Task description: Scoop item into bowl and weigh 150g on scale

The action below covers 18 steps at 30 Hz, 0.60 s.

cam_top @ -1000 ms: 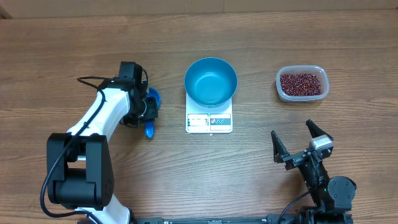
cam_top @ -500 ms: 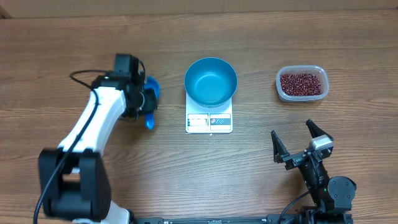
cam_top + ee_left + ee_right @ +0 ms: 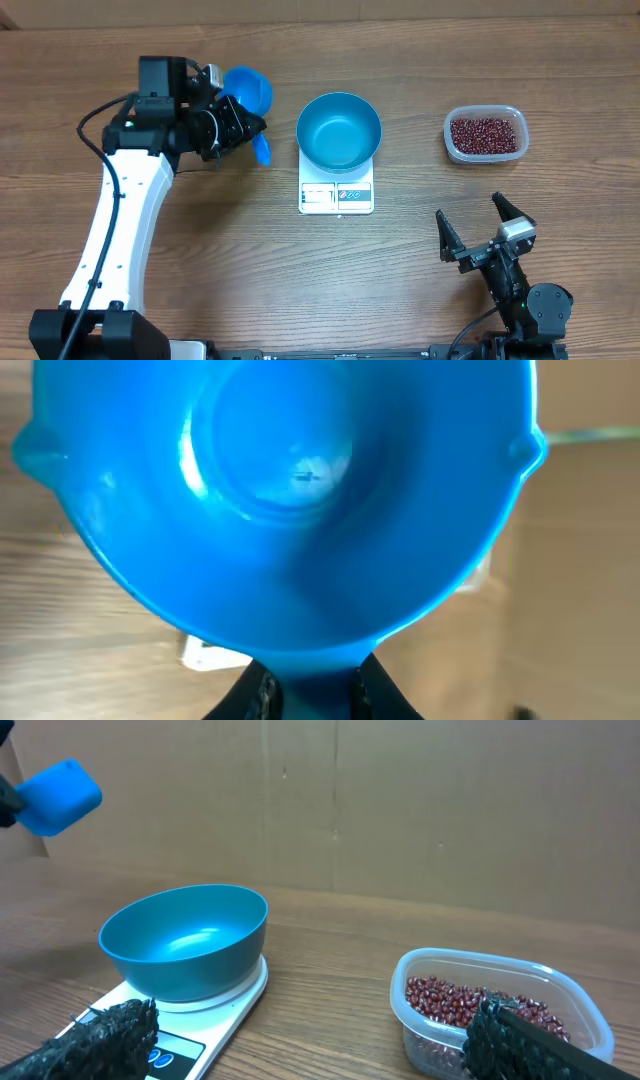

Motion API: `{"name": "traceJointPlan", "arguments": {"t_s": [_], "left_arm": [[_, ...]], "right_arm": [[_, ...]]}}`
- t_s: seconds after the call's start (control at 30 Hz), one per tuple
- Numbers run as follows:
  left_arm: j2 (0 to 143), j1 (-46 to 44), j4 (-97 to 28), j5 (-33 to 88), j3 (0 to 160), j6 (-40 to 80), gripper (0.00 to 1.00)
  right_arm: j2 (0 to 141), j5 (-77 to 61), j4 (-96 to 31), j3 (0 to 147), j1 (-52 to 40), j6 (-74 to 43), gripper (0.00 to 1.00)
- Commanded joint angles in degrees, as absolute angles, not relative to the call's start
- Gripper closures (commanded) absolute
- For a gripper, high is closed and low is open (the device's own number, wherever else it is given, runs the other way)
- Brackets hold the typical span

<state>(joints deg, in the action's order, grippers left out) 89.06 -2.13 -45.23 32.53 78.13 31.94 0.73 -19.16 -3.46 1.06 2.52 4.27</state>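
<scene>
Left hand (image 3: 241,127) was closed on the handle of the blue scoop (image 3: 249,91). The wrist view had a finger on each side of the handle stub, with the cup facing the camera and empty. I gripped the handle rather than the cup so the cup was free to dig and tip. The scoop was in the air, not resting on the table (image 3: 250,285), left of the bowl (image 3: 339,132) and toward the far edge.

The bowl sat centred on the scale (image 3: 336,197), mid-table, nearer the far edge than the near one. That way whatever goes in gets weighed directly. The scale's display faced the near edge and stuck out from under the bowl's rim, so it should be readable, though I couldn't make out the digits. The bowl was empty.

All the beans (image 3: 485,134) were in the clear tub (image 3: 449,141), toward the far right of the table and well apart from the scale. My guess is scooping hadn't started, and the scoop has to cross over the bowl to reach the tub.

Right hand (image 3: 469,212) was wide open and holding nothing. It was parked by the near edge on the right side, clear of the tub and the scale.

Main risk I see is spilling loose beans on the way from tub to bowl.
</scene>
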Motion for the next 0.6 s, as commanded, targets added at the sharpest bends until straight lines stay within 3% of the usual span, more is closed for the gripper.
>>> {"name": "traceJointPlan", "arguments": {"t_s": [0.0, 0.3, 0.43, 0.57], "left_arm": [[88.8, -1.0, -44.7, 47.4, 79.7, 35.5, 0.96], [88.8, -1.2, -43.1, 59.8, 79.7, 41.8, 0.96], [88.8, -1.3, -43.0, 63.3, 79.7, 41.8, 0.96], [88.8, -1.3, -43.0, 63.5, 79.7, 42.3, 0.96]], "right_arm": [[0.2, -19.1, -3.1, 0.5, 2.2, 4.3, 0.0], [0.2, -20.3, -1.4, 0.5, 2.2, 4.3, 0.0], [0.2, -30.1, 4.0, 0.5, 2.2, 4.2, 0.0], [0.2, -26.6, 0.4, 4.3, 2.3, -6.7, 0.0]]}}
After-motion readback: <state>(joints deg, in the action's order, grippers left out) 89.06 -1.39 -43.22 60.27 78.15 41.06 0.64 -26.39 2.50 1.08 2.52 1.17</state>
